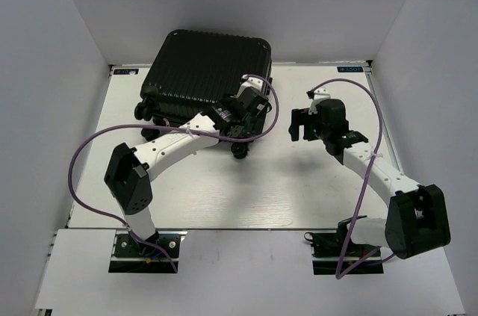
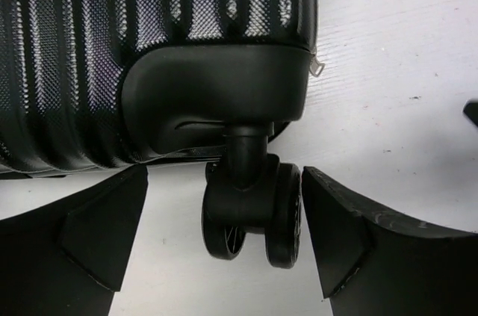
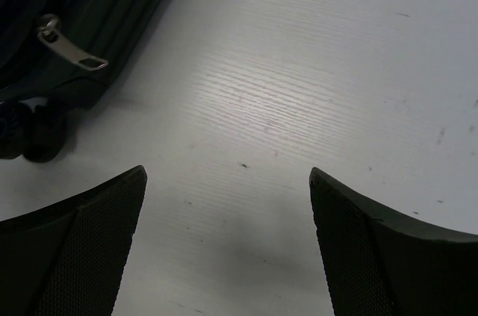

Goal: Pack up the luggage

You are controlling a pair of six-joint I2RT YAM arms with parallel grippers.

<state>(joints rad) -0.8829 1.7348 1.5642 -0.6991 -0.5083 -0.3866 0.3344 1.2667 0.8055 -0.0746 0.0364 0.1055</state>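
Note:
The luggage (image 1: 202, 69) is a black ribbed hard-shell suitcase lying closed and flat at the back left of the table. My left gripper (image 1: 243, 133) is at its near right corner. In the left wrist view the gripper (image 2: 225, 181) is open with the corner's double wheel (image 2: 254, 211) between its fingers; the right finger (image 2: 336, 226) is close beside the wheel. The ribbed shell (image 2: 149, 32) fills the top of that view. My right gripper (image 1: 301, 131) is open and empty over bare table, right of the suitcase; its view (image 3: 228, 181) shows the suitcase edge (image 3: 112, 2) at top left.
A silver zipper pull (image 3: 71, 51) hangs at the suitcase's corner, above a wheel (image 3: 33, 133). Other wheels (image 1: 142, 113) stick out on the suitcase's near left side. White walls enclose the white table (image 1: 246, 196) on the left, back and right.

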